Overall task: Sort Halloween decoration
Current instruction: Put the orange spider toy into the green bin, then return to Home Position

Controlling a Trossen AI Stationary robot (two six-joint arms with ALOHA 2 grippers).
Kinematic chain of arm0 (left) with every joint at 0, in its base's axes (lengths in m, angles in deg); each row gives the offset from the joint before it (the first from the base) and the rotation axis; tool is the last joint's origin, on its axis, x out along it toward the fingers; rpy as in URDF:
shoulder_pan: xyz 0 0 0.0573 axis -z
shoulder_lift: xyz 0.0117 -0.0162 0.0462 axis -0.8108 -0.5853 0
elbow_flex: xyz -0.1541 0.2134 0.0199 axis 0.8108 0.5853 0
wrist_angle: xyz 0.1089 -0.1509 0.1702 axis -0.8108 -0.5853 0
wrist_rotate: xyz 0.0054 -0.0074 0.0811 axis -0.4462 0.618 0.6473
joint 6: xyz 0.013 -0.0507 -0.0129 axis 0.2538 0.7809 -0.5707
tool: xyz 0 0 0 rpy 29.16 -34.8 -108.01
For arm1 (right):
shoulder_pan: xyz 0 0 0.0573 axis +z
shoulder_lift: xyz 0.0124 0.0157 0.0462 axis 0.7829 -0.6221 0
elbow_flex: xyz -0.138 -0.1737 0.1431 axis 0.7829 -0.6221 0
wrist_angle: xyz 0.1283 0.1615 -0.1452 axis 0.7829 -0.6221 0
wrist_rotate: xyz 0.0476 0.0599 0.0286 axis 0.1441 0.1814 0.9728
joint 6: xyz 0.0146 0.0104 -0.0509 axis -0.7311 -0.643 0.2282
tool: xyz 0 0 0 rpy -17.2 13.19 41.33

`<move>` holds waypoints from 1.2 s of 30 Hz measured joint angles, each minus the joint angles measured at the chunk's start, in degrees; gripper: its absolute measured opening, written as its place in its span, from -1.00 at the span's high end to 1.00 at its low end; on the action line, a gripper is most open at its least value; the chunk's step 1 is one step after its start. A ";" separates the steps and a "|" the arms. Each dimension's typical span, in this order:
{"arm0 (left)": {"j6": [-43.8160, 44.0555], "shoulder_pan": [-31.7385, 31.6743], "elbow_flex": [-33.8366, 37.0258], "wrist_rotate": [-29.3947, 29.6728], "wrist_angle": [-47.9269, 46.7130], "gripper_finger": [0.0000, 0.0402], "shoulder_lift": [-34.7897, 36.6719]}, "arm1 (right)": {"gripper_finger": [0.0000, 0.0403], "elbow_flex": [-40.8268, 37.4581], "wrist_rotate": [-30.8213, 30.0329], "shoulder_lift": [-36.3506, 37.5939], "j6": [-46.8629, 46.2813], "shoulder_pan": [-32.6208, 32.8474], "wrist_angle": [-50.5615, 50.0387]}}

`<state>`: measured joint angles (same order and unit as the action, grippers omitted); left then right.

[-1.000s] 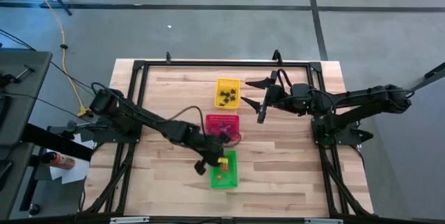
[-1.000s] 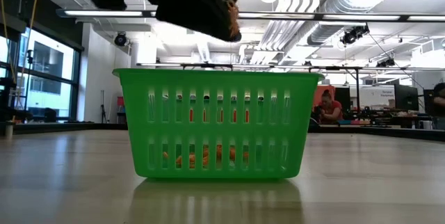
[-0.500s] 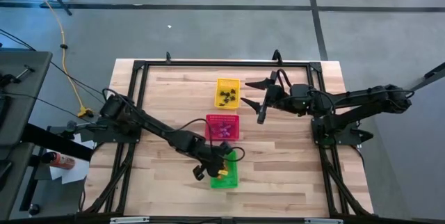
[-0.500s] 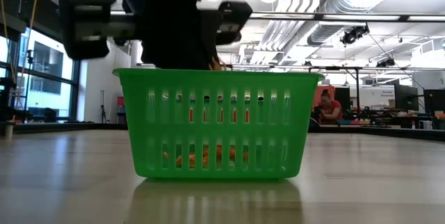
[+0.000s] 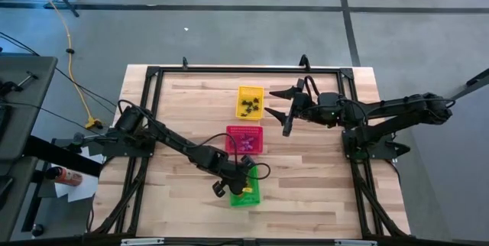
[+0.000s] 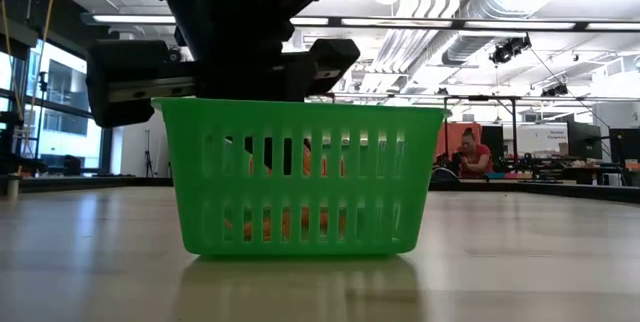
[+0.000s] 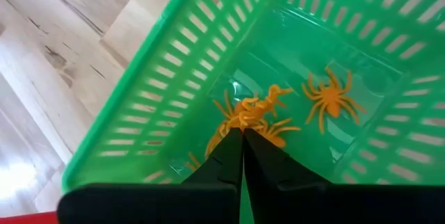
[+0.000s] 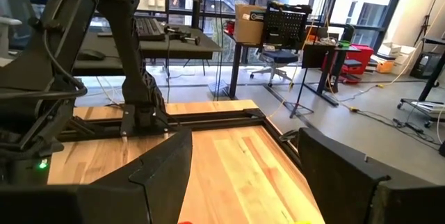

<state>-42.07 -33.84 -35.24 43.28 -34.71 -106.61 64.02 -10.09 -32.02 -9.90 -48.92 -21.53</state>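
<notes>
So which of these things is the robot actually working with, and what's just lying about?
In the job:
- tiny orange plastic spiders, with the shut left gripper over them
- tiny black trinkets
- tiny purple-pink trinkets
- green, red and yellow mesh baskets

Just about:
- yellow cable
- right gripper, waiting open

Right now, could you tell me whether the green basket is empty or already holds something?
Not empty: the green basket holds orange spiders on its floor, seen past the shut left gripper.

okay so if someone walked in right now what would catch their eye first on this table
Three bright mesh baskets in a row mid-table: yellow basket, red basket, green basket. The left tool is shut inside the green one, holding an orange spider above others. The right tool waits open beside the yellow basket.
</notes>
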 joint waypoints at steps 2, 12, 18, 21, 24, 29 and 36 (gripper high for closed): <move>0.00 0.02 0.00 0.00 -0.01 1.00 0.00 | -0.27 0.00 0.02 0.00 0.03 0.00 -0.03; -1.34 0.00 0.00 0.00 0.00 0.88 0.00 | -0.27 0.00 0.00 0.00 -0.31 0.00 -0.01; -1.36 -0.02 0.00 -0.86 0.00 0.71 0.00 | -0.27 0.00 0.00 0.00 -2.43 0.00 -0.01; -0.61 -0.04 0.00 -3.16 -0.01 0.60 0.00 | -0.27 0.00 0.00 0.00 -2.56 0.00 0.01; 0.13 -0.02 0.00 -3.67 -0.24 0.49 0.22 | -0.27 0.00 0.00 0.00 -2.56 0.00 0.02; 1.17 -0.14 0.07 -3.74 -0.95 0.32 1.30 | -0.27 0.00 0.00 0.00 -2.58 0.00 0.08; 5.35 -1.80 0.02 -4.52 -4.19 0.09 4.86 | -0.27 0.00 -0.36 -0.02 -2.60 0.00 0.70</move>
<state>-36.73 -35.64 -35.22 38.76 -38.90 -101.75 64.02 -10.44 -32.04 -12.50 -48.92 -20.84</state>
